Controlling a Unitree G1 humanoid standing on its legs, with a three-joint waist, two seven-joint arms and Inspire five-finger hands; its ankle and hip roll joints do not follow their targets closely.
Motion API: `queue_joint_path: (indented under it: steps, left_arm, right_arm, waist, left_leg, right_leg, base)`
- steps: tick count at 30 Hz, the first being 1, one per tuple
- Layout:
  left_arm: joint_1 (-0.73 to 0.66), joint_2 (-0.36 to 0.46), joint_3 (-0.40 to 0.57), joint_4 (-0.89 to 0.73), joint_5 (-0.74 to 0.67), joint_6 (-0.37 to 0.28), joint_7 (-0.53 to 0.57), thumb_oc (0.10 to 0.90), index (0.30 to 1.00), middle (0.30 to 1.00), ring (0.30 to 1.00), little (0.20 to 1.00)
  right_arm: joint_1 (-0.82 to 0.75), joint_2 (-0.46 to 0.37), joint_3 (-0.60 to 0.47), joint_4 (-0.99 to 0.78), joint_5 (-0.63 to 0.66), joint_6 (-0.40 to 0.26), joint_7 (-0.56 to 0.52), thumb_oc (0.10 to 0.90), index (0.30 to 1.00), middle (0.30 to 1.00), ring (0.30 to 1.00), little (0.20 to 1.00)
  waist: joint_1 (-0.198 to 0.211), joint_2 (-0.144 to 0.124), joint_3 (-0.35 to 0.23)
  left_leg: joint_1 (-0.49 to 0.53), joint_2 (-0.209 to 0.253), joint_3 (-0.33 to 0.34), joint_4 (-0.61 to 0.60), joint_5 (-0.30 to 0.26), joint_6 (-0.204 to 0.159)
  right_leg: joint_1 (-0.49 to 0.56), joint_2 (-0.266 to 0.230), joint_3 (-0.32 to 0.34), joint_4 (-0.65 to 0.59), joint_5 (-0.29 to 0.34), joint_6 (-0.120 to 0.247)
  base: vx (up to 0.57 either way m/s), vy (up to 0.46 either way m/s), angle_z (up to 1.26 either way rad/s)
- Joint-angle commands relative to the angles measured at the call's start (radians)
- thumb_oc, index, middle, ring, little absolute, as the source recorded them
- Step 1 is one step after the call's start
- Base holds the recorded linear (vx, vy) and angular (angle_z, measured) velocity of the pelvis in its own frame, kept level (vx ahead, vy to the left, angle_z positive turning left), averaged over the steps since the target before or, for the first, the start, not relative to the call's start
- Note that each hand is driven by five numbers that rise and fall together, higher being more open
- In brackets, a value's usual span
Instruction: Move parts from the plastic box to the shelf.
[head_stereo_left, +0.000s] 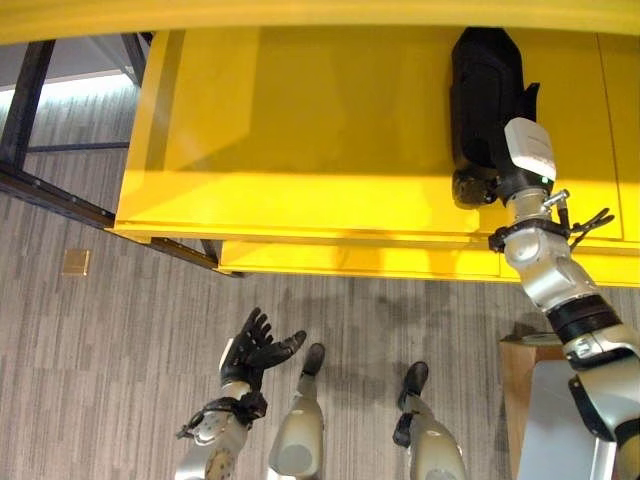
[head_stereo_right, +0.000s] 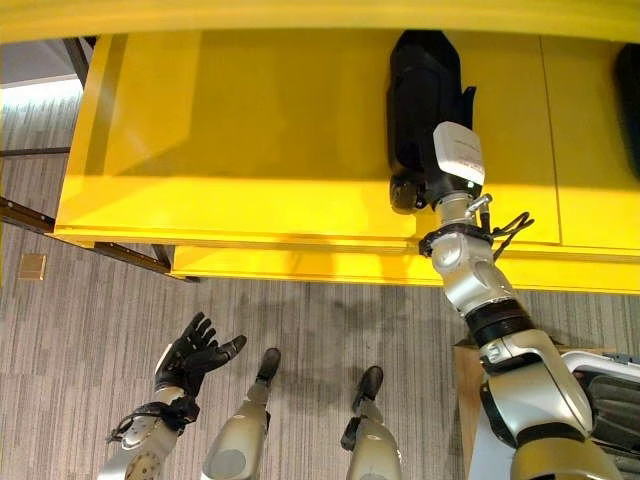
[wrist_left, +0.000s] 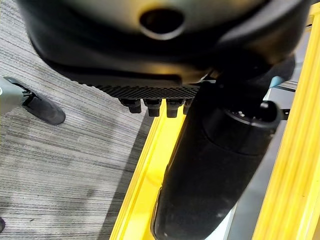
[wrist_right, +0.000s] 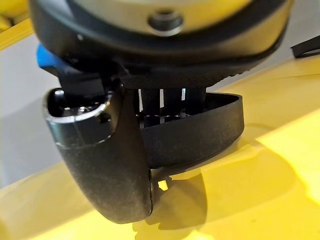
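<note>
A large black part lies on the yellow shelf near its right end. My right hand reaches onto the shelf and grips the part's near end. In the right wrist view the thumb curls over the part's black rim while the fingers sit inside it. The part rests on the yellow surface. My left hand hangs low over the carpet in front of the shelf, open with fingers spread and nothing in it.
A grey plastic box holding dark parts stands at the lower right on a wooden stand. Another black part lies at the shelf's far right. A dark metal frame stands to the left.
</note>
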Motion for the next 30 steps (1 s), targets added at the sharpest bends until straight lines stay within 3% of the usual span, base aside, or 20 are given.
queue_joint_path:
  steps: [1,3,5,7,14,30]
  left_arm:
    - [0.015,0.045,-0.017,-0.115,-0.006,-0.088,0.001,0.900,1.000,1.000,1.000,1.000]
    - [0.015,0.045,-0.017,-0.115,-0.006,-0.088,0.001,0.900,1.000,1.000,1.000,1.000]
    - [0.017,0.055,-0.018,-0.112,-0.002,-0.091,-0.014,0.900,1.000,1.000,1.000,1.000]
    - [0.017,0.061,-0.020,-0.115,-0.002,-0.093,-0.020,0.900,1.000,1.000,1.000,1.000]
    - [0.010,0.066,-0.021,-0.113,-0.008,-0.095,-0.024,0.900,1.000,1.000,1.000,1.000]
    - [0.010,0.072,-0.020,-0.108,-0.013,-0.097,-0.035,0.900,1.000,1.000,1.000,1.000]
  right_arm:
    - [-0.067,-0.092,-0.056,0.075,0.012,0.049,-0.077,0.400,0.300,0.300,0.300,0.300]
    - [-0.067,-0.092,-0.056,0.075,0.012,0.049,-0.077,0.400,0.300,0.300,0.300,0.300]
    - [-0.090,-0.186,0.025,0.063,-0.045,0.022,-0.013,0.400,0.300,0.300,0.300,0.300]
    - [-0.112,-0.224,0.058,0.071,-0.057,0.011,0.002,0.400,0.300,0.300,0.300,0.300]
    - [-0.159,-0.278,0.106,0.085,-0.068,0.001,0.020,0.400,0.300,0.300,0.300,0.300]
    - [-0.187,-0.313,0.188,0.082,-0.102,-0.027,0.069,0.400,0.300,0.300,0.300,0.300]
  waist:
    - [0.001,-0.029,-0.030]
    - [0.001,-0.029,-0.031]
    - [0.000,-0.035,-0.027]
    - [-0.001,-0.039,-0.029]
    - [-0.004,-0.047,-0.029]
    - [-0.002,-0.051,-0.031]
  left_leg:
    - [0.084,0.004,0.014,-0.009,-0.066,0.056]
    - [0.084,0.004,0.014,-0.009,-0.066,0.056]
    - [0.084,0.004,0.015,-0.005,-0.066,0.053]
    - [0.082,0.005,0.014,-0.006,-0.065,0.053]
    - [0.083,0.007,0.014,-0.007,-0.065,0.052]
    - [0.080,0.007,0.012,-0.005,-0.064,0.050]
  right_leg:
    - [-0.050,-0.066,0.038,0.108,-0.035,0.045]
    - [-0.050,-0.066,0.038,0.108,-0.035,0.045]
    - [-0.048,-0.067,0.038,0.108,-0.034,0.046]
    - [-0.048,-0.067,0.036,0.107,-0.033,0.047]
    - [-0.050,-0.067,0.035,0.110,-0.032,0.046]
    - [-0.045,-0.065,0.034,0.104,-0.030,0.047]
  base:
    - [0.00,0.000,0.00]
    - [0.00,0.000,0.00]
    - [0.00,0.000,0.00]
    - [0.00,0.000,0.00]
    - [0.00,-0.001,0.01]
    - [0.00,0.000,0.00]
